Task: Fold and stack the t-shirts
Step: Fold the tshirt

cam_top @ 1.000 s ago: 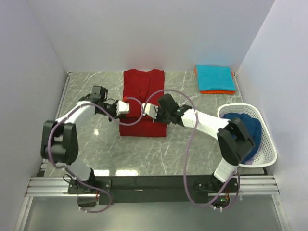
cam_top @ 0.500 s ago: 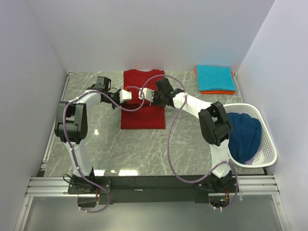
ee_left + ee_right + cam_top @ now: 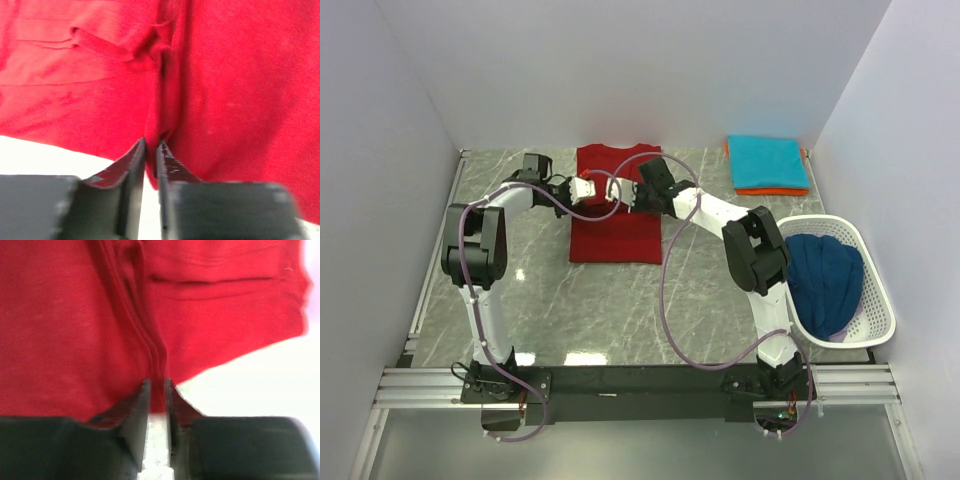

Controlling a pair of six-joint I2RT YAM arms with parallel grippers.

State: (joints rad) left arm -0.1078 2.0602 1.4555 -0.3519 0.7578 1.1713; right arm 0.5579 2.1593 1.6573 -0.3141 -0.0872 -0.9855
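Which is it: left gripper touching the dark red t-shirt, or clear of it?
Touching. In the left wrist view the left gripper pinches a raised fold of the dark red t-shirt between its jaws.

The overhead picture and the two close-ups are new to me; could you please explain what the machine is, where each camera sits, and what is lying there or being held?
The machine is two robot arms bolted at the near edge of a marble-patterned table. The wide picture comes from a fixed camera above and behind them. The two close-ups come from cameras on the wrists, each looking along its own gripper. In the middle lies a dark red t-shirt, partly folded. The left gripper and the right gripper each pinch a ridge of its cloth, jaws nearly together. At the far right, a folded teal t-shirt rests on an orange t-shirt. A white basket at the right holds a crumpled navy blue t-shirt.
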